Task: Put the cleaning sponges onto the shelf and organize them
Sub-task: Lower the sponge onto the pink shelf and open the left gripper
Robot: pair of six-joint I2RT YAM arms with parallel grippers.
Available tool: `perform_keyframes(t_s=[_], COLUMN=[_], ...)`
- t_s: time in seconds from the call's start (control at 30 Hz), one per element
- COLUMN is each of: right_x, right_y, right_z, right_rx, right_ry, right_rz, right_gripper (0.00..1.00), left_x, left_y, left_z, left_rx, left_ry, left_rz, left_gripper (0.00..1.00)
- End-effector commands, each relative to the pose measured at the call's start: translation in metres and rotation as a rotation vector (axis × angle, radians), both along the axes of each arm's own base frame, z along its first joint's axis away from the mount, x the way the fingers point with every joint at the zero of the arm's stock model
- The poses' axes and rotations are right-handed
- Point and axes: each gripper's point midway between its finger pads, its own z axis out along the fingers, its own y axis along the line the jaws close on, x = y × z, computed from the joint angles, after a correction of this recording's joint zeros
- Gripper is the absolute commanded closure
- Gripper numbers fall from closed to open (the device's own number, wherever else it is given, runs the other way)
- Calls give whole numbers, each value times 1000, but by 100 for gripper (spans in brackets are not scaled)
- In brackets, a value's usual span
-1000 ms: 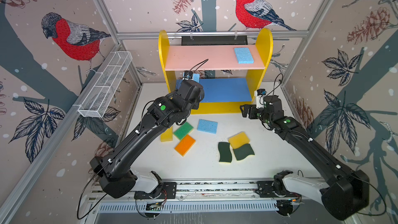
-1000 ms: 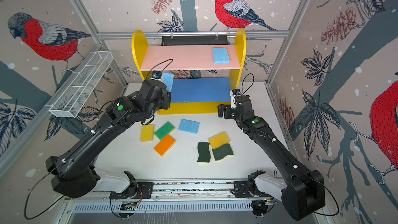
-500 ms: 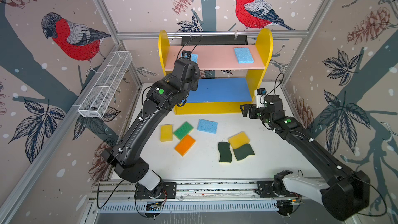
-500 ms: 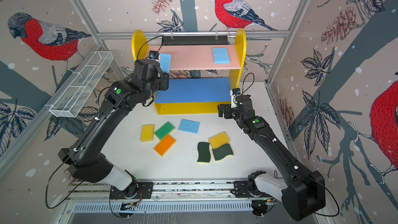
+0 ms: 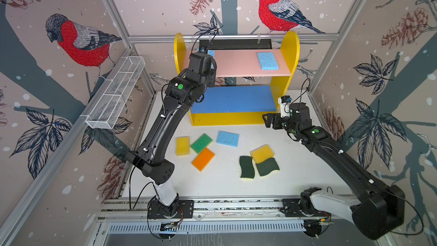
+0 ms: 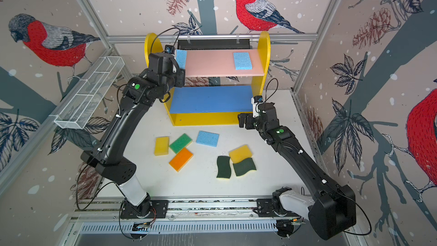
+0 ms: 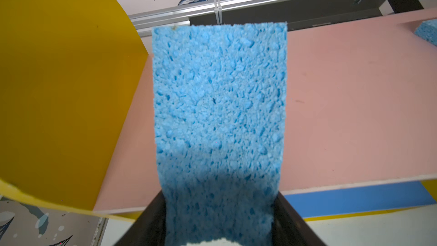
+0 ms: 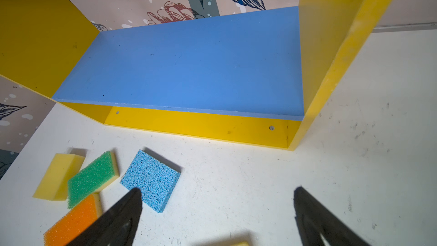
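Note:
My left gripper (image 7: 218, 199) is shut on a light-blue sponge (image 7: 218, 105) and holds it over the left end of the shelf's (image 5: 292, 50) pink top board (image 6: 212, 67). The same sponge (image 6: 181, 58) shows in a top view. Another light-blue sponge (image 5: 267, 60) lies at that board's right end. On the table lie a yellow sponge (image 5: 182, 146), a green-topped one (image 5: 201, 143), an orange one (image 5: 203, 159), a light-blue one (image 5: 227, 138), a yellow block (image 5: 262, 153) and two dark-green scourers (image 5: 246, 167). My right gripper (image 8: 217, 192) hangs open and empty by the shelf's lower right corner.
A white wire-mesh basket (image 5: 115, 95) hangs on the left wall. The blue middle board (image 8: 184, 67) is bare. Printed walls close in both sides and the back. A metal rail (image 5: 212, 204) runs along the front edge.
My left arm has risen from the blue board's level to the pink top board, carrying the light-blue sponge. The right arm has stayed put.

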Motion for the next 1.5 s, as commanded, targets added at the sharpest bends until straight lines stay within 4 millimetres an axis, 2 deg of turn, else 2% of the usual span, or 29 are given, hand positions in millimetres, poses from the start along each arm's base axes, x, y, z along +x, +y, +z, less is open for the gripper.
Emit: perform_keyframes(t_s=[0.0, 0.23, 0.87, 1.0, 1.07, 1.2, 1.47], right_x=[1, 3, 8, 7, 9, 8, 6], right_y=[5, 9, 22, 25, 27, 30, 31], right_z=[4, -2, -8, -5, -15, -17, -18], right_rx=[2, 2, 2, 5, -5, -6, -14], right_ry=[-15, 2, 28, 25, 49, 56, 59], right_rz=[29, 39, 72, 78, 80, 83, 80], right_gripper=[1, 0, 0, 0, 0, 0, 0], left_x=[9, 20, 45, 47, 47, 49, 51], left_y=[-2, -1, 7, 10, 11, 13, 17], left_z=[17, 22, 1, -4, -6, -8, -5], left_rx=[-36, -48, -22, -22, -17, -19, -43], left_ry=[-64, -86, -63, -50, -47, -44, -58], left_rz=[-18, -22, 29, 48, 58, 72, 98], left_gripper=[36, 35, 33, 31, 30, 29, 20])
